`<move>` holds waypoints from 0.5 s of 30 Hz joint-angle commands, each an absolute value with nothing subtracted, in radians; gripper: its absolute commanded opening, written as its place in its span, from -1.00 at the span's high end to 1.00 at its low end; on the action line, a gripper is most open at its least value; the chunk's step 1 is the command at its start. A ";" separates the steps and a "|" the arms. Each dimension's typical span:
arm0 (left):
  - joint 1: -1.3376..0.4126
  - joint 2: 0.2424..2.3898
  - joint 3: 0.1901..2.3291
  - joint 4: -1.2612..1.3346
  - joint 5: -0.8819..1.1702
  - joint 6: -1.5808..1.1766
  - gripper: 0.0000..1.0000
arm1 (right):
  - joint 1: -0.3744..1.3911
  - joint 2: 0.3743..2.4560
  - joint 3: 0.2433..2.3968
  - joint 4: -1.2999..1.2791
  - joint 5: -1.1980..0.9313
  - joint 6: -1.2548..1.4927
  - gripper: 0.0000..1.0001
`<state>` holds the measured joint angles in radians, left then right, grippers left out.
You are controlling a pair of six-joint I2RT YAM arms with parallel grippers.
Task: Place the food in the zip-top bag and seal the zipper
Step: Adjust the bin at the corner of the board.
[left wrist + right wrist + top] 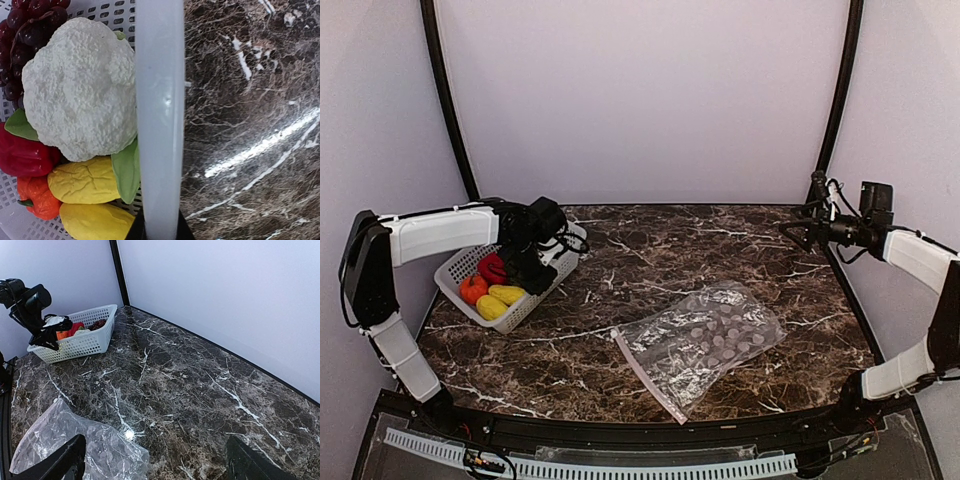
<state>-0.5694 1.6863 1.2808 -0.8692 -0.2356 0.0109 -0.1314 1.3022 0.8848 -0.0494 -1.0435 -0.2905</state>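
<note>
The food lies in a white perforated basket (552, 270) at the left. The left wrist view shows white cauliflower (80, 90), dark grapes (30, 30), a red pepper (22, 155), an orange piece (37, 197), two yellow pieces (82, 180) and a green leaf (127, 170). My left gripper (533, 268) straddles the basket's right rim (160, 120), its black fingers closed on either side of it. The clear zip-top bag (705, 340) lies flat and empty at mid-table, its pinkish zipper (648, 375) on the near-left edge. My right gripper (800, 230) is open and empty, raised at the back right.
The dark marble table (650, 250) is ringed by pale walls with black posts at the back corners. In the right wrist view the bag's crinkled corner (75, 440) lies below my left finger (60, 465), and the basket (85, 342) stands far left.
</note>
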 commanded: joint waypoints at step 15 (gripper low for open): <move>-0.854 1.717 1.281 -0.422 0.032 -0.990 0.99 | -0.132 1.325 0.904 -0.045 -1.070 -0.274 -0.86</move>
